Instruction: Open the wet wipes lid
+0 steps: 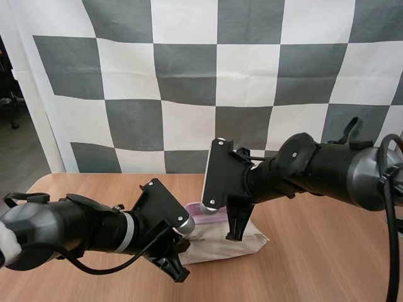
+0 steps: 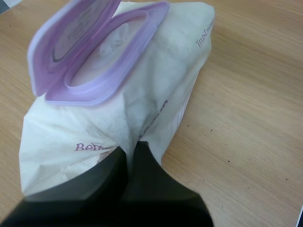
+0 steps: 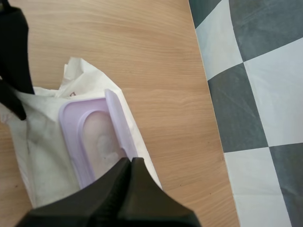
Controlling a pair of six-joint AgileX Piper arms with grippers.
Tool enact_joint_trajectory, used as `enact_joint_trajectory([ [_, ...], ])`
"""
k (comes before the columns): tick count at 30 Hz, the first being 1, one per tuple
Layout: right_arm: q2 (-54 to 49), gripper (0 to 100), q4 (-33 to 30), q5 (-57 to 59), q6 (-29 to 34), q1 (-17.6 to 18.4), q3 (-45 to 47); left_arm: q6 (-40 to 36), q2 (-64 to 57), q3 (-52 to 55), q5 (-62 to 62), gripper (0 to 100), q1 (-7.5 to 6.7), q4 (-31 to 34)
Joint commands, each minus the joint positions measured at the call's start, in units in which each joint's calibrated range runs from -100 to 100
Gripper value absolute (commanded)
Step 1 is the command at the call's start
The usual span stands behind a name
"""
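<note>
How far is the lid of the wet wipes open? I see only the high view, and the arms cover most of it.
Observer: In the left wrist view the purple lid stands raised, well off the purple frame on the pack of wet wipes.
Operator: Does the right claw hold the lid?
Observer: In the right wrist view the right claw is closed with its tips at the lid's edge, but it does not pinch it.

Purple "Beb…" and perhaps "Trust" on the wet wipes pack (image 2: 156, 80)
</note>
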Motion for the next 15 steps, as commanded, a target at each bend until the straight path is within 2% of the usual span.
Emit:
enact_joint_trajectory([
  [1,2.4,0,0.9,-0.5,-0.2,0.0,-0.6,0.0,0.0,-0.1,0.1,0,-0.04,-0.1],
  [8,10.7,0,2.1,-5.1,-0.2,0.0,-5.8,0.0,0.0,-0.1,0.1,0,-0.04,-0.1],
  [15,15.8,0,2.1,-7.4,-0.2,0.0,-6.2,0.0,0.0,-0.1,0.1,0,-0.04,-0.1],
])
